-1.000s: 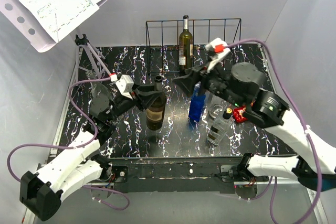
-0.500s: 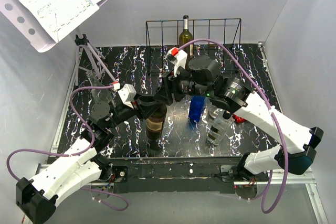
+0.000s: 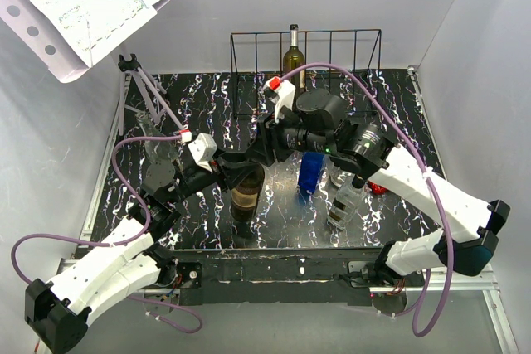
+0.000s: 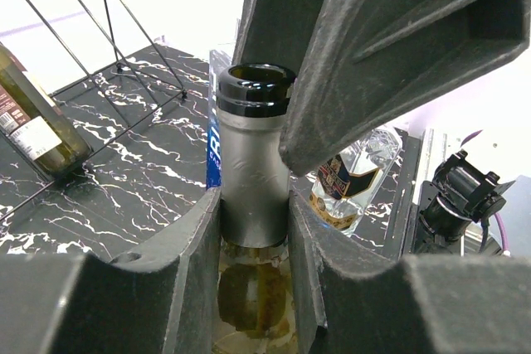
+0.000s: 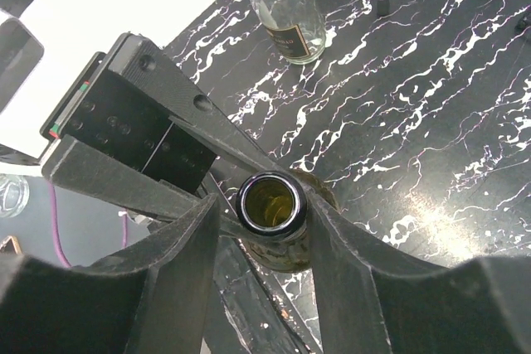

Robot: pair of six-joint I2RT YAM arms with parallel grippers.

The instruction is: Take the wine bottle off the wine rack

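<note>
A dark wine bottle (image 3: 246,192) is held upright just above the black marbled table, well in front of the wine rack (image 3: 332,31), a low black wire basket at the back. My left gripper (image 3: 239,163) is shut on the bottle's grey-foiled neck (image 4: 255,163), which sits between its jaws (image 4: 253,213). My right gripper (image 3: 260,152) comes in from the other side, just above. Its fingers flank the open mouth (image 5: 272,202): one touches the rim, the other stands a sliver off, so this gripper (image 5: 261,205) is open. A second wine bottle (image 3: 293,68) stands in the rack (image 4: 141,31).
A blue bottle (image 3: 310,170), a clear liquor bottle (image 3: 344,201) and a small red thing (image 3: 379,185) stand right of the held bottle. A clear glass bottle (image 5: 286,6) and a music stand's tripod (image 3: 143,89) are on the left. White walls close in the sides.
My right arm has swung left from beside the blue bottle to the held bottle's top, and its jaws have narrowed around the mouth. The left gripper has kept its grip on the neck.
</note>
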